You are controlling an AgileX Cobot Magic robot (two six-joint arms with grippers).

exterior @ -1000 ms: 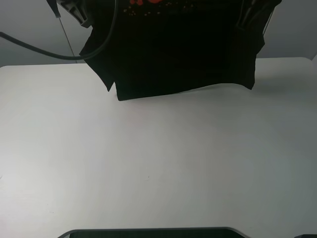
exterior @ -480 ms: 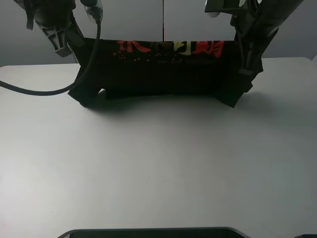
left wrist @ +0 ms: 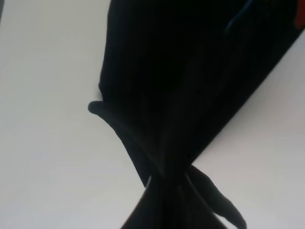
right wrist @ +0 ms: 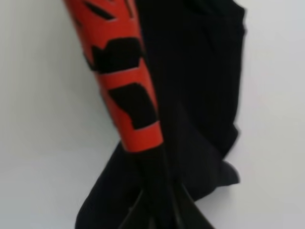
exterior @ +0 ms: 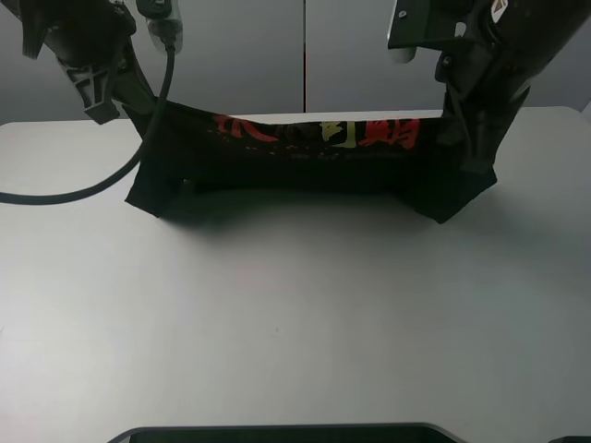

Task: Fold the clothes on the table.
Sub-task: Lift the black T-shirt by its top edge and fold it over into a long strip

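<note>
Black T-shirt point(exterior: 305, 171) strung between both arms at far side of bench point(exterior: 295, 323), lower part slumped on surface, printed band up top. Left end effector point(exterior: 140, 103) pinched shut on shirt's left end, right end effector point(exterior: 462, 129) same on right end. Risks imo: bunched grip slips if arms spread too hard. Uneven lowering gives crooked fold. Sleeves tucked under could trap wrinkles.

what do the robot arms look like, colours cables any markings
Both arms are black and boxy. The left arm has a pale grey plug near its top and a thick black cable looping off it. The right arm carries a pale grey block. No readable markings show.
</note>
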